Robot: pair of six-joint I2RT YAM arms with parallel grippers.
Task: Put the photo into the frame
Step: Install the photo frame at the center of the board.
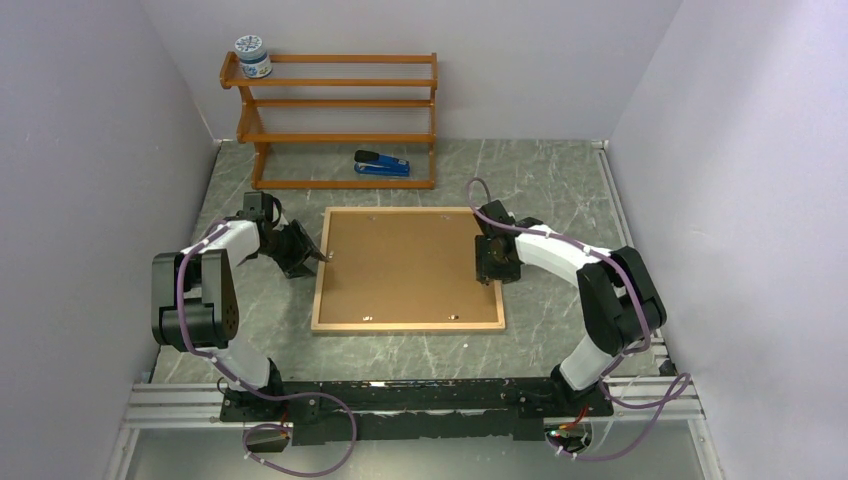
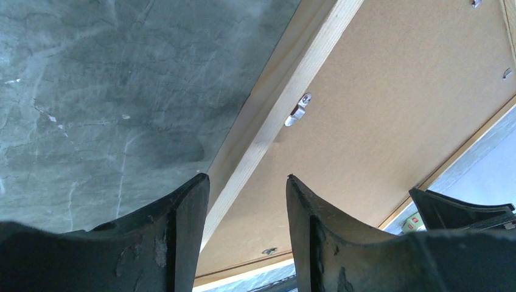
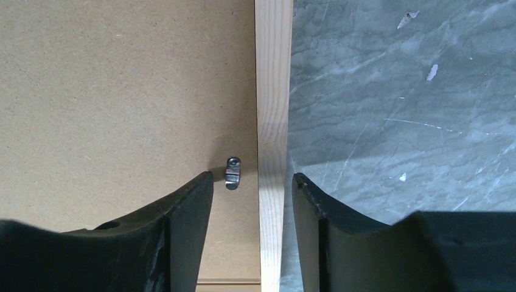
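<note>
Starting up top. Can see the frame (image 1: 405, 325) lying flat mid-worktop (image 1: 560, 190), back side up, with a brown board (image 1: 400, 265) filling it. Left claw (image 1: 312, 256) right at the left rail, right claw (image 1: 493, 268) at the right rail, one on each side. Behind, against the back wall, a rack (image 1: 340, 103), with a jar (image 1: 252, 56) on its top shelf and a blue stapler (image 1: 382, 164) at its foot.

Over to the left wrist. Looking down past two dark fingers (image 2: 176, 243), parted and straddling the pale rail of the frame (image 2: 304, 67): one tip over the worktop (image 2: 91, 91), the other over the board (image 2: 389, 109). Open, then, clamped on nothing. Just ahead of the tips, a small metal clip (image 2: 298, 109) sitting where rail meets board.

Now the right wrist. Much the same: fingers (image 3: 182, 237) apart, frame (image 3: 272, 73) rail running up between them. Board-side tip well clear of the wood, worktop-side tip just beside the rail's outer edge. Open too, gripping nothing. Another clip (image 3: 232, 173) on the board (image 3: 122, 79), just beside the rail and near the board-side tip.
</note>
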